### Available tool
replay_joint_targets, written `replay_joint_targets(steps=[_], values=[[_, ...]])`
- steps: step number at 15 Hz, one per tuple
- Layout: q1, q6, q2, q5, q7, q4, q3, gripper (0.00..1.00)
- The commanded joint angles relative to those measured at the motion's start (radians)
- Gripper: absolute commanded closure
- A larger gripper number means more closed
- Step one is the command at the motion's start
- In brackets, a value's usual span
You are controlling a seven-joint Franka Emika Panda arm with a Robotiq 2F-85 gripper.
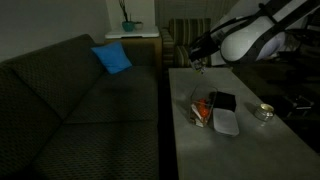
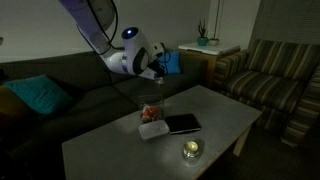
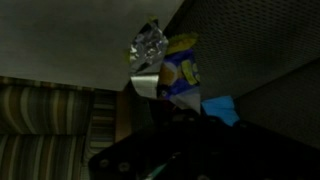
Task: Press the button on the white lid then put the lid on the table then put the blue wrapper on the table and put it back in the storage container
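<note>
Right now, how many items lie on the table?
4: storage container, white lid beside it, flat black object, and round silvery dish apart near the edge.

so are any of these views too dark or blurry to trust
both exterior views are dim and soft, the table a flat grey; in an exterior view the small round dish glints as the brightest spot; the wrist view is dim and blurred, with the crinkled blue wrapper catching light above a black mass at the bottom

blue wrapper [image 3: 180,72] gripped by tool [image 3: 172,112], crinkled silver end up | striped armchair [image 3: 50,125] lower left
</note>
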Motion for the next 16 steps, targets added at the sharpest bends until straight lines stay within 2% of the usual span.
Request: replay_joint_targets(steps=[1,3,7,8,10,16], values=[[-0.143,-0.006,0.074,-0.126,-0.104,0.032,0.229,1.00],[-0.203,-0.028,0.109,-0.169,-0.134,0.029,0.317,1.00],[-0.279,-0.059,0.188,-0.212,-0.178,0.036,0.415,1.00],[-0.294,-0.036,0.140,-0.189,-0.177,-0.052,0.402,1.00],[-0.314,-0.048,0.156,-0.193,-0.189,-0.056,0.421,1.00],[-0.324,-0.078,0.156,-0.187,-0.183,-0.086,0.412,1.00]])
